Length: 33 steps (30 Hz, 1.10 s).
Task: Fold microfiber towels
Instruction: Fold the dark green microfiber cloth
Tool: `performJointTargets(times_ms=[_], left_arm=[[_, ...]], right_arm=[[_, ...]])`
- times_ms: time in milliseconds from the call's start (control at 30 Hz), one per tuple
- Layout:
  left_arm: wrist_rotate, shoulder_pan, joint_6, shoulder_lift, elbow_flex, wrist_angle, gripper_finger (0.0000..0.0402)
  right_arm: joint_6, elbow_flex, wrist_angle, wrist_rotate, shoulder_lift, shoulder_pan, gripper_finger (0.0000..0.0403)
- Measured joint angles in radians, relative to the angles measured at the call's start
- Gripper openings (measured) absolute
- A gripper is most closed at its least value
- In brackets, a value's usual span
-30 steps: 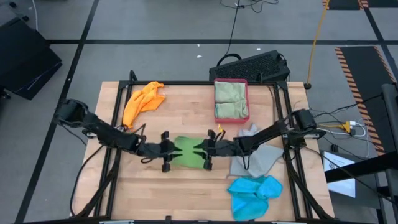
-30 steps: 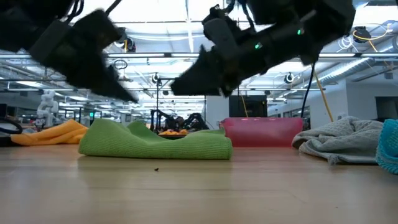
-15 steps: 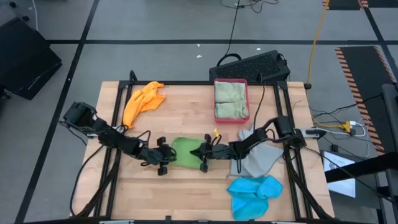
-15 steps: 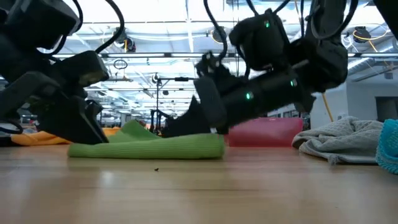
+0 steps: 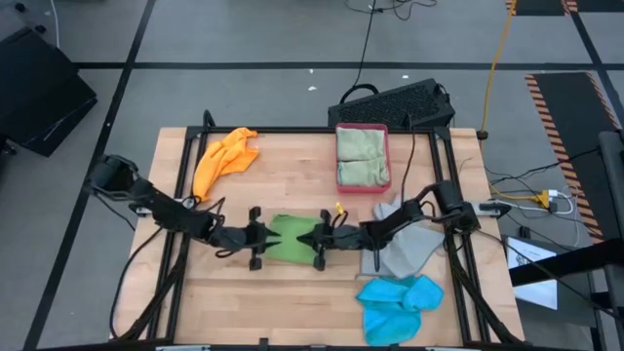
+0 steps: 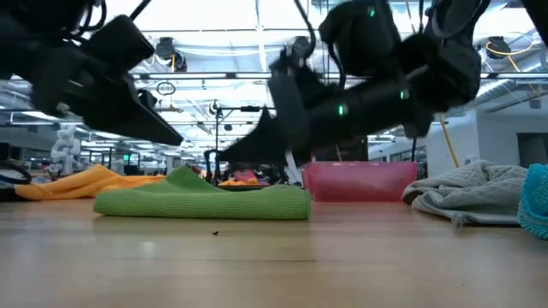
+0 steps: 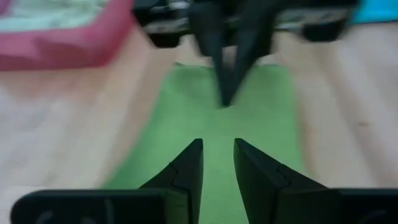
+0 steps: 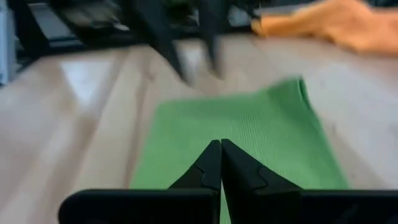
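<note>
With the bright green towel mid-table between my grippers, the right gripper pinched together, seemingly on nothing, and the left gripper slightly apart, I'd grab both edges evenly before folding.

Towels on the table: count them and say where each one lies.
6. Orange towel at the far left; two folded sage towels in the red tray; green towel at the centre; grey towel on the right; blue towel at the near right. More may hide underneath.
</note>
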<state>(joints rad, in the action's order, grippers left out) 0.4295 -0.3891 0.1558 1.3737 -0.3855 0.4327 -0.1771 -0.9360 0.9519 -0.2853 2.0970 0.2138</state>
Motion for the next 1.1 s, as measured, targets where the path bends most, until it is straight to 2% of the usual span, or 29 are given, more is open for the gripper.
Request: performJointTargets(times_ms=[100, 300, 433, 600, 800, 933, 1100], left_arm=[[0.011, 0.052, -0.028, 0.021, 0.0, 0.009, 0.0093], [-0.039, 0.146, -0.015, 0.09, 0.0, -0.022, 0.0093], [-0.039, 0.179, 0.021, 0.132, 0.001, -0.071, 0.0093], [-0.049, 0.197, 0.057, 0.194, 0.0, -0.053, 0.0093], [-0.075, 0.223, 0.109, 0.255, -0.005, -0.037, 0.0093], [-0.099, 0.224, 0.109, 0.237, -0.004, -0.052, 0.0093], [-0.137, 0.211, 0.11, 0.126, 0.002, -0.147, 0.0093]], right_arm=[[0.034, 0.0, 0.03, -0.001, -0.015, -0.009, 0.0], [0.023, 0.0, 0.043, -0.006, 0.012, -0.06, 0.0], [0.025, 0.0, 0.037, -0.019, 0.045, -0.082, 0.0], [-0.005, 0.0, 0.017, -0.081, 0.111, -0.097, 0.0], [-0.019, -0.002, 0.024, -0.091, 0.133, -0.097, 0.0], [-0.009, -0.002, 0.023, -0.084, 0.122, -0.094, 0.0], [0.032, 0.002, -0.026, -0.076, 0.059, -0.082, 0.0]])
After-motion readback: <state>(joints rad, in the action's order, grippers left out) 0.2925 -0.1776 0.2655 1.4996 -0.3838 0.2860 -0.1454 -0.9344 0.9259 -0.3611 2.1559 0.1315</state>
